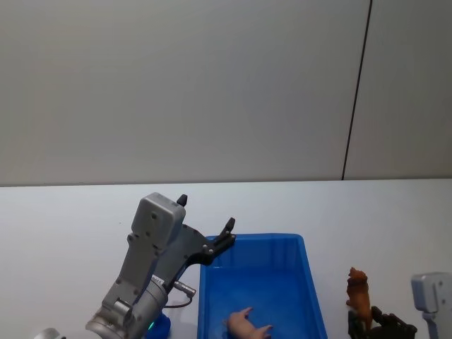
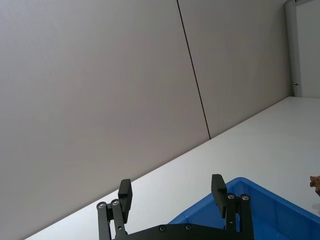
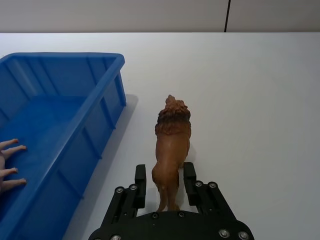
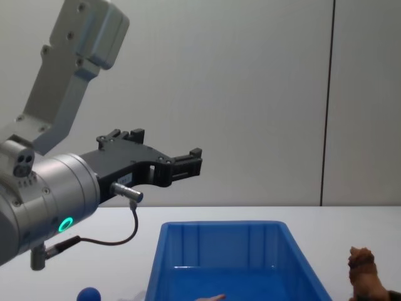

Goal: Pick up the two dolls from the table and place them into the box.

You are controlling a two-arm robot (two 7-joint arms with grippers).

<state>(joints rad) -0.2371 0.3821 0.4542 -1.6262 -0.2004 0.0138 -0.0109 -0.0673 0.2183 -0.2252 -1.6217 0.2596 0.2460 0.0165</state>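
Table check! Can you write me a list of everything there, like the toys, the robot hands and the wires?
Surface: white table, plain.
Job's things: lion standing right of the blue box; blue toy on the table left of the box.
Clutter: pink toy lying in the box.
Grippers: left gripper open, empty, in the air by the box's far left corner; right gripper open, straddling the lion's rear.
Cables: one loop at the left wrist.
Surroundings: grey wall with a dark seam.
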